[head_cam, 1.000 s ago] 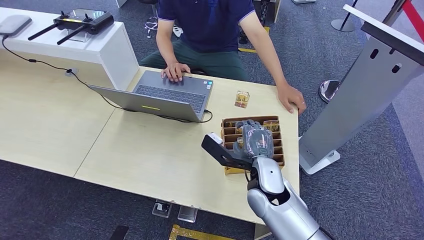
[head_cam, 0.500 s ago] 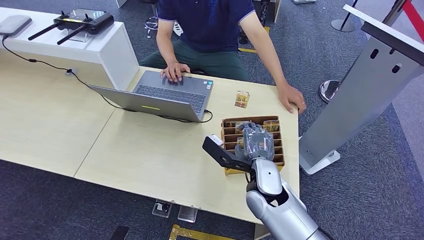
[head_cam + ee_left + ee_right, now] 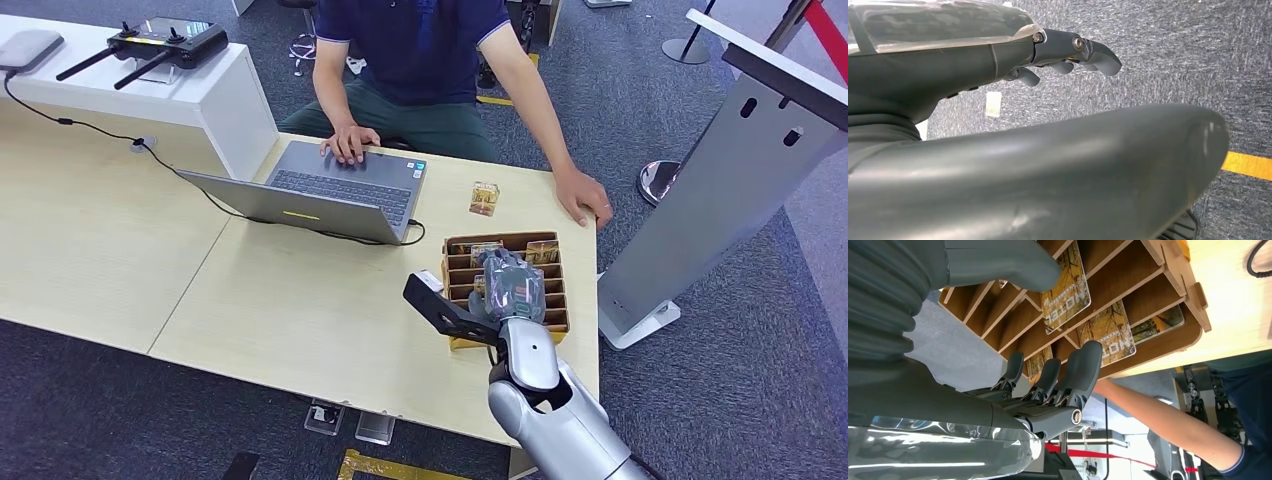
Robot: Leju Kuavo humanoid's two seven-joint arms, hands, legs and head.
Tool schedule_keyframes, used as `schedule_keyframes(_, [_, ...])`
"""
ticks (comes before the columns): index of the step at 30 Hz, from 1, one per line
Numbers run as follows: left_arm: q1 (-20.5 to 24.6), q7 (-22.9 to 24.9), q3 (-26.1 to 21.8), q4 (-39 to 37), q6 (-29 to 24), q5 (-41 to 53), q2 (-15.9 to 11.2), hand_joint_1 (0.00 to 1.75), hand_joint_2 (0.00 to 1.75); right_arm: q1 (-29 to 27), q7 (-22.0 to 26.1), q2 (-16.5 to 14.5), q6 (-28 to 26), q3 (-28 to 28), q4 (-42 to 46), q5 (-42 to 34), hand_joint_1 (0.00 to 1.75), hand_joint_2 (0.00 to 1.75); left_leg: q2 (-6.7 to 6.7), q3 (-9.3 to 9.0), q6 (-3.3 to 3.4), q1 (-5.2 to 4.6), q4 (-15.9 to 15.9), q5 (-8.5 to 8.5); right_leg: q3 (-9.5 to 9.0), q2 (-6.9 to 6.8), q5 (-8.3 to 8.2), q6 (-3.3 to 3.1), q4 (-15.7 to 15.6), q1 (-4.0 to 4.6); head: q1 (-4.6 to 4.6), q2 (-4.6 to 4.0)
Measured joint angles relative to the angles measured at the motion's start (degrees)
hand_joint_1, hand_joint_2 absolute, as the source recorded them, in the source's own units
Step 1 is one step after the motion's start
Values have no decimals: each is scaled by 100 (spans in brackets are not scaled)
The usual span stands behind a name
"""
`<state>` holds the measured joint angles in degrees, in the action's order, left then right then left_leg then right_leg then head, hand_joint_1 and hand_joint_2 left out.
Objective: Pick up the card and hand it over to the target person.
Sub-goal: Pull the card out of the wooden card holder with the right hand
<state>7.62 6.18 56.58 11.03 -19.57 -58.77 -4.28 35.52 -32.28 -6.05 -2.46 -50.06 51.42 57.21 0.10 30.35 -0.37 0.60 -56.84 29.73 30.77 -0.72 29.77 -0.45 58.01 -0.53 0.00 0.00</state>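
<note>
Card yellow-brown, printed "MOTEL", apparently upright.

Card printed "MOTEL", autumn-toned, upright in wooden slot between thumb and fingers of right hand; second card just beyond fingertips.

cards: yellow-brown foliage print, white lettering | rack: brown wood | laptop: grey
</note>
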Motion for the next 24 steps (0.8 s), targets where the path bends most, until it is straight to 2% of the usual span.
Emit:
schedule_keyframes(9, [-5,6,-6,1,-4,-6,2,0,0,43,-150,-55,-152,53,-301,128,75,175,1,-1,0,0,-2,2,0,1,2,0,2,0,0,0])
schedule_keyframes(24, [21,28,22,1,-2,23,-1,0,0,42,-128,-65,-196,139,-428,85,79,175,0,0,-1,0,-2,1,1,0,1,0,2,0,0,0])
